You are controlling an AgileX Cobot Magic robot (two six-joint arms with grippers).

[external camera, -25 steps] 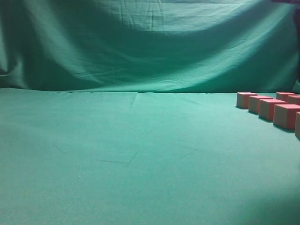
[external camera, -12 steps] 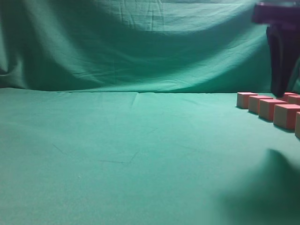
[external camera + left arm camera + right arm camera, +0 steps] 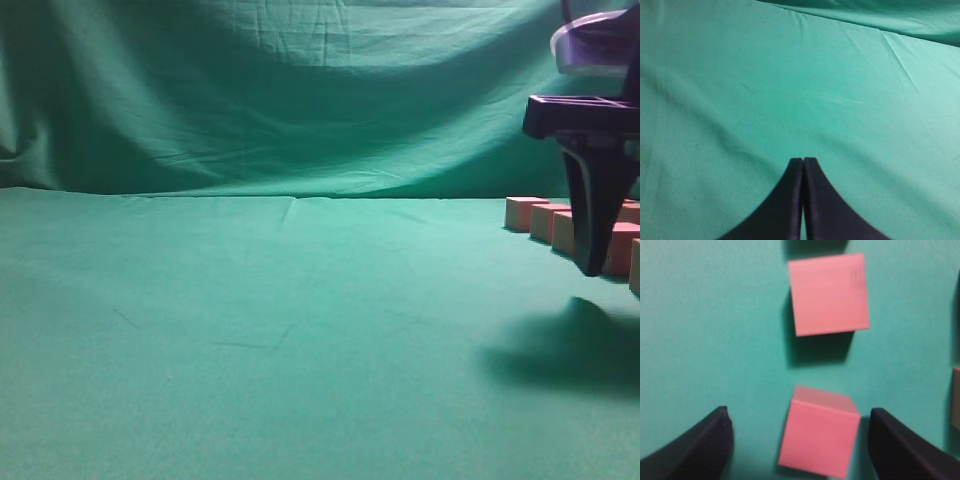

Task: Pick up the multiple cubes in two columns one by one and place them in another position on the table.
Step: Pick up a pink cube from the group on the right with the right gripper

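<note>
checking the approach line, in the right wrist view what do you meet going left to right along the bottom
left finger → bare table → near cube, in the gap and touching neither finger → right finger → edge of another cube at the right border

You see the table (image 3: 250,330) covered in plain green cloth, matt and faintly creased. Behind it, across the upper frame, the backdrop cloth (image 3: 300,90) hangs wrinkled and equally dull. The cubes (image 3: 829,294) look matt, smooth-faced and sharp-edged, possibly foam. The right gripper (image 3: 800,440) has dark fingers (image 3: 700,447) that look like smooth, matt plastic.
</note>
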